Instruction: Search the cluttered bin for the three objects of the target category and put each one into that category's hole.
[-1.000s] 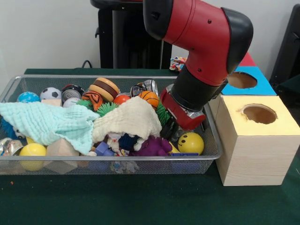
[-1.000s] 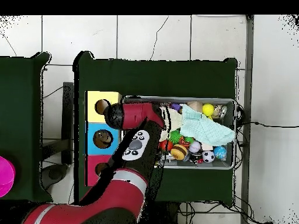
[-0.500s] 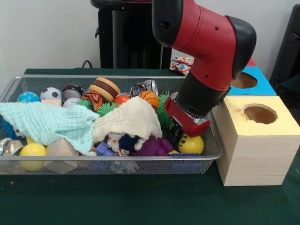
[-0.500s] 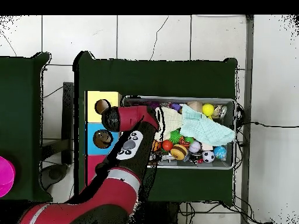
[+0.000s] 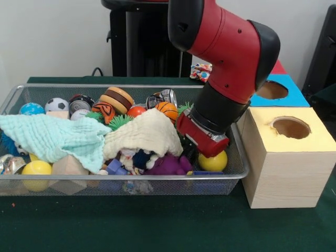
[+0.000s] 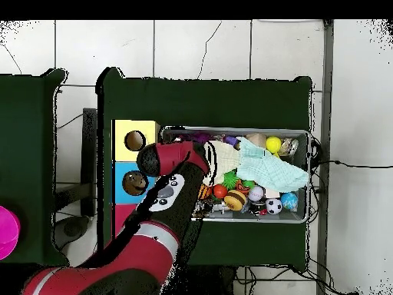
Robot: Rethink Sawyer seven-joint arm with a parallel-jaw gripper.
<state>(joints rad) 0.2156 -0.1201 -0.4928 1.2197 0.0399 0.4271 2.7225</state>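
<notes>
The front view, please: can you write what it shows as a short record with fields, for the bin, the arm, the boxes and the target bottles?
bin: wire mesh basket, full of toys, balls and two cloths
arm: reaches down into the bin's right end, beside the yellow ball
tool: in view, fingertips among the toys; open or shut cannot be told
cloths: mint cloth on the left, cream cloth in the middle
boxes: yellow-topped box nearest, blue-topped box behind it
bottles: none visible

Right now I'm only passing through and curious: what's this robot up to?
The red arm is reaching down into the wire bin of toys and cloths; its fingertips are buried at the end nearest the boxes, by a yellow ball. Whether it holds anything can't be seen. No clear bottle shows, and the blue box's hole has something in it.
</notes>
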